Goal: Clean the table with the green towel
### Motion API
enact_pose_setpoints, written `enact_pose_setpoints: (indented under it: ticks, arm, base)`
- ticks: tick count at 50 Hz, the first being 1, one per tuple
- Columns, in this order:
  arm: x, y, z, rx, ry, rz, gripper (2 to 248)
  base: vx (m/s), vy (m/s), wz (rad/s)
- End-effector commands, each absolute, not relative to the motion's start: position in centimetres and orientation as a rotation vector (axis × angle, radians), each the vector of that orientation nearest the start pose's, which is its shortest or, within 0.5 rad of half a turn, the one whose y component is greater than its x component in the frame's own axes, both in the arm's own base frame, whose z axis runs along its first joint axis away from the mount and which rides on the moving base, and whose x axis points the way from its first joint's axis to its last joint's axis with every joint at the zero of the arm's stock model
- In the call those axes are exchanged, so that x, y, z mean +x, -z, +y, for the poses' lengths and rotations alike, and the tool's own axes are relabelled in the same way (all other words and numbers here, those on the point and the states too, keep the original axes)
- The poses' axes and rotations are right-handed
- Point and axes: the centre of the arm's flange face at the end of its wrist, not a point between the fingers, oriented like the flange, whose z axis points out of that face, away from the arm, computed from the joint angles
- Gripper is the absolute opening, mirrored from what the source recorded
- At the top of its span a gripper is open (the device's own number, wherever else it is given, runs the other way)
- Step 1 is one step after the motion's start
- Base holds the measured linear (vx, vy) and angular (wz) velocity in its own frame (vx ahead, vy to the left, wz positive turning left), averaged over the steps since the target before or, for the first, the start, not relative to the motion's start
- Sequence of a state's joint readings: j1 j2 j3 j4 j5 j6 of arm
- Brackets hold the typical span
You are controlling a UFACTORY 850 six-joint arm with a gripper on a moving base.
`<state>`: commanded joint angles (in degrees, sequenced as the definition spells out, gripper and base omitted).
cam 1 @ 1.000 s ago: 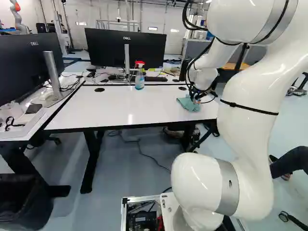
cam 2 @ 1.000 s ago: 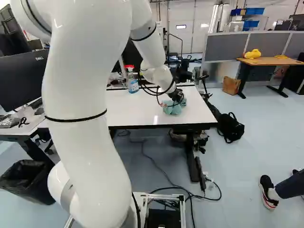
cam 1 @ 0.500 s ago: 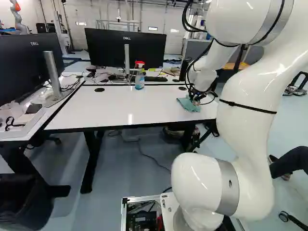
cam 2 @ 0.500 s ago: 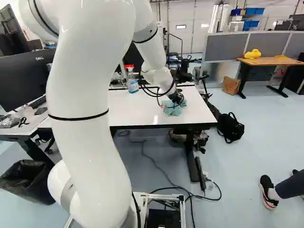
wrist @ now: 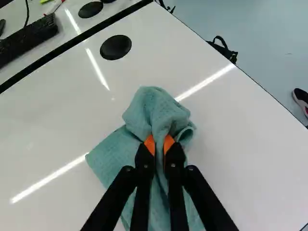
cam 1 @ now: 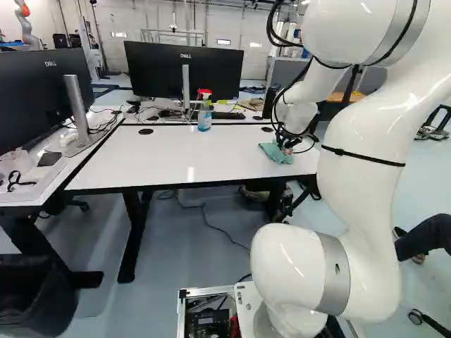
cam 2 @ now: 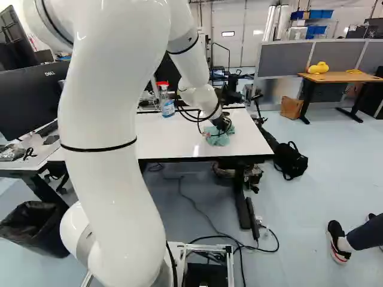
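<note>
At the right end of the white table [cam 1: 190, 151], the gripper [cam 1: 287, 146] is down at the green towel [cam 1: 276, 153]. The right base view shows the same towel [cam 2: 219, 137] bunched on the tabletop under the wrist. Seen from the wrist, the gripper [wrist: 160, 144] has a fold of the towel [wrist: 154, 113] pinched between its orange pads, shut on it from both sides. Part of the cloth is bunched up ahead of the fingers, and the rest spreads flat beneath and beside them. Its underside is hidden.
A spray bottle [cam 1: 204, 115] stands near the table's back edge, before a monitor [cam 1: 184, 70]. Another monitor [cam 1: 46, 95] stands on the side desk at the left. A person's leg and shoe [cam 2: 339, 242] show at the right. Another robot [cam 1: 25, 24] stands far back.
Over the last second the arm has shifted slightly, its upper links moving a little to the right in the right base view. The gripper and towel have hardly moved.
</note>
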<state>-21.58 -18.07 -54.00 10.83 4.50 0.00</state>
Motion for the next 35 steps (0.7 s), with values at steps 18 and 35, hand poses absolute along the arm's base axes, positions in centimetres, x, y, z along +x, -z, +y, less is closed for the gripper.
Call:
enact_pose_setpoints:
  ticks: [18,35]
  arm:
    - [48.0,-41.1,-20.2,-2.907,1.084,0.884,40]
    - [47.4,-41.1,-18.3,-2.912,1.074,0.837,40]
  base:
    - [0.0,0.0,0.0]
    - [0.0,0.0,0.0]
